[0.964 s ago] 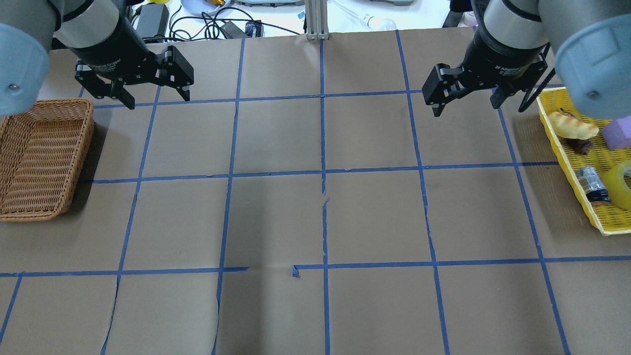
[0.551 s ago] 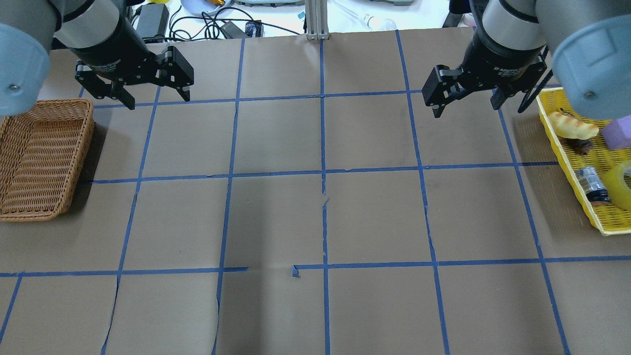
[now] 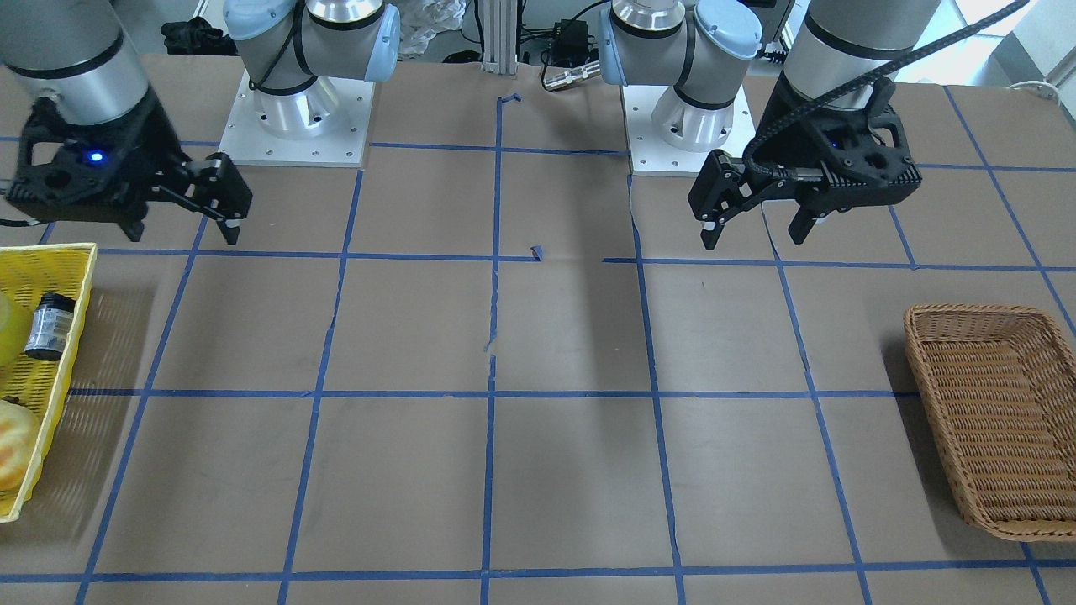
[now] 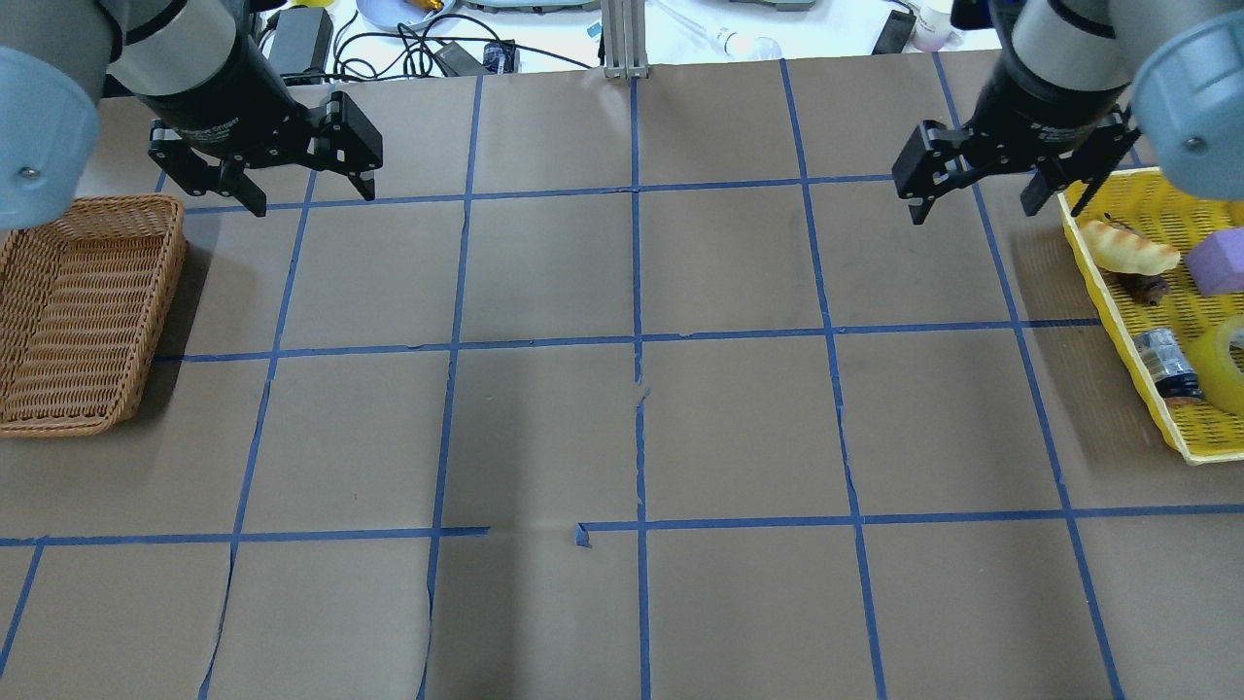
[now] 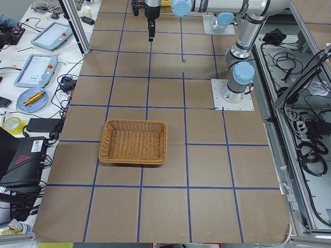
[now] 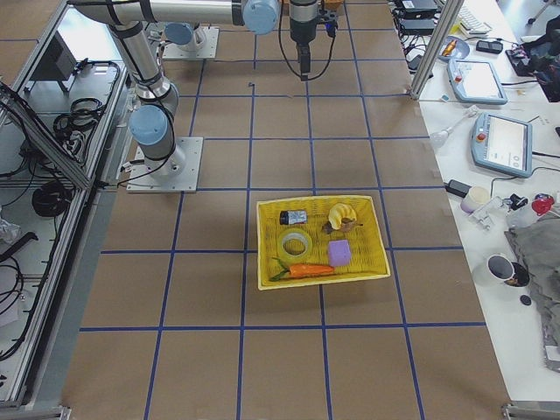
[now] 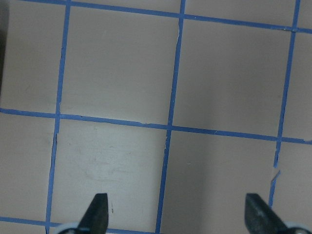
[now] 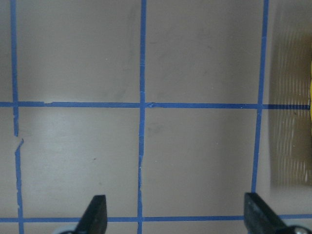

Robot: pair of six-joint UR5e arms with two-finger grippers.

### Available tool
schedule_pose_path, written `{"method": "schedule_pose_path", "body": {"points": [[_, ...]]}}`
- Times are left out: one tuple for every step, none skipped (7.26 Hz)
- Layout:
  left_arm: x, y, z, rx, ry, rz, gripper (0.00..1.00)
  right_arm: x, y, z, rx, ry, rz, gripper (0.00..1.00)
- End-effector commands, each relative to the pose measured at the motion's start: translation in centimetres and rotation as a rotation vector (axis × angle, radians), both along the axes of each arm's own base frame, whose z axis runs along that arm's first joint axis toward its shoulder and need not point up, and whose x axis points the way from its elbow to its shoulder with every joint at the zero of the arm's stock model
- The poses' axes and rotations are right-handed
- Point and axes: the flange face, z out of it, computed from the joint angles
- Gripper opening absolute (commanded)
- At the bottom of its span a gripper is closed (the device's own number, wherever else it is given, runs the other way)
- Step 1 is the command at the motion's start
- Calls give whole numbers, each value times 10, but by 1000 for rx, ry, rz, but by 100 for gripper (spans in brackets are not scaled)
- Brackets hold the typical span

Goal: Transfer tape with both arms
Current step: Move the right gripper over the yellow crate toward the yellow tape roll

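The roll of translucent yellow tape (image 4: 1230, 367) lies in the yellow tray (image 4: 1120, 297) at the table's right edge, partly cut off by the frame. It shows whole in the exterior right view (image 6: 295, 242). My right gripper (image 4: 972, 214) is open and empty, hovering above the table just left of the tray's far corner; its wrist view (image 8: 175, 214) shows only paper, blue lines and the tray's edge. My left gripper (image 4: 313, 199) is open and empty, hovering near the far corner of the wicker basket (image 4: 58, 425). In the front view the left gripper (image 3: 751, 239) is on the right, the right gripper (image 3: 183, 235) on the left.
The tray also holds a small dark jar (image 4: 1166, 367), a bread roll (image 4: 1130, 248), a purple block (image 4: 1220, 261) and a carrot (image 6: 306, 270). The wicker basket (image 3: 975, 311) stands at the table's left edge. Cables and devices lie beyond the far edge.
My right gripper has moved to the right, towards the yellow tray. The left arm has not moved. Both grippers stay open.
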Motion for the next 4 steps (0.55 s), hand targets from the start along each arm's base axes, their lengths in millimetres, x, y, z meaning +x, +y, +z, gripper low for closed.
{"method": "schedule_pose_path", "body": {"points": [[0,0,0,0,0,-1,100,-104,-10,-12,29,5,130,100],[0,0,0,0,0,-1,100,-156,-12,-29,63,-9,239,100],[0,0,0,0,0,1,100,-206,-11,-47,92,-31,286,100],[0,0,0,0,0,-2,100,-255,-8,-67,110,-50,279,100]]}}
